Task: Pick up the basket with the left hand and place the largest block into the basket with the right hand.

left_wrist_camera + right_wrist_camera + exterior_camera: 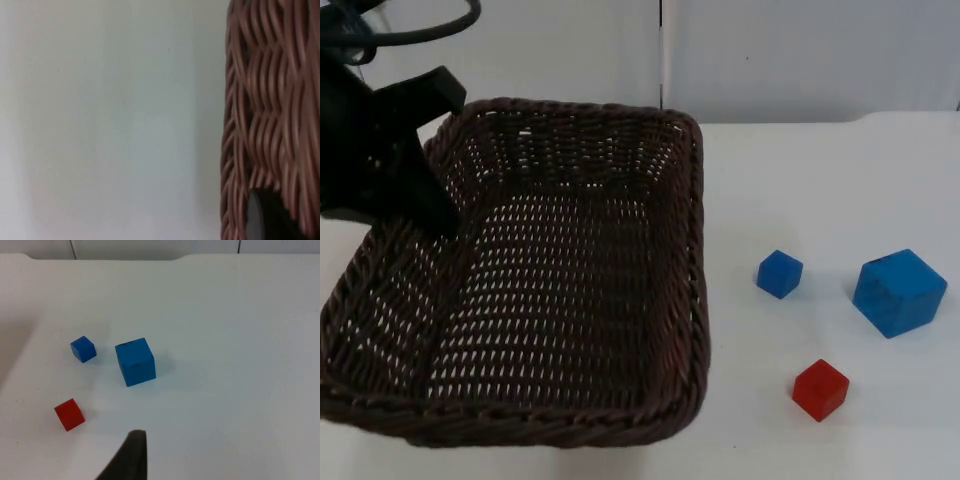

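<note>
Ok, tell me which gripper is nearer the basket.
Left. The left gripper sits at the basket's left rim, gripping the weave. The right gripper is off over the table near the big blue block, apart from the basket.

basket (570,270) left, three blocks (898,291) right

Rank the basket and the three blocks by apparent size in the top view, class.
1. Basket
2. Big blue block
3. Red block and small blue block: these look alike, so I leave them unranked.
</note>
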Controlling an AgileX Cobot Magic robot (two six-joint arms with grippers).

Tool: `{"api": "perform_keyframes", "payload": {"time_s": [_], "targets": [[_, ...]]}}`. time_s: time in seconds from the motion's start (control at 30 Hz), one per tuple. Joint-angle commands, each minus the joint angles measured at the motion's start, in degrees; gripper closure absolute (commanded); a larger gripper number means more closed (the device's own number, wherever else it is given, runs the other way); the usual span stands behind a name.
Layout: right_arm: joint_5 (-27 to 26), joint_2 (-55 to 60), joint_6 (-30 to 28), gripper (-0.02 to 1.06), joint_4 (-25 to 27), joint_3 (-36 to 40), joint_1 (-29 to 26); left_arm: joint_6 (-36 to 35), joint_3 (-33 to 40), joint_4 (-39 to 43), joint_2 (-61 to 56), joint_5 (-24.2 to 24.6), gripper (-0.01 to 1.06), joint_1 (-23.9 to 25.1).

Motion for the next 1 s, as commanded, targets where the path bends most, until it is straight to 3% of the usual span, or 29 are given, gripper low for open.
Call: {"api": "perform_keyframes", "payload": {"time_s": [0.0, 0.3, 0.97], "targets": [[-0.2, -0.2, 0.0, -0.01, -0.1, 0.1, -0.2, -0.5, 2.0, -3.6, -2.6, 0.4, 1.05, 0.3], [-0.2, -0.2, 0.0, -0.01, -0.1, 0.1, -0.2, -0.3, 6.5, -3.6, -6.5, -2.1, 1.05, 0.3], [-0.5, -0.2, -0.1, -0.01, 0.1, 0.0, -0.2, 0.0, 6.5, -2.5, -6.6, -2.1, 1.05, 0.3]]}}
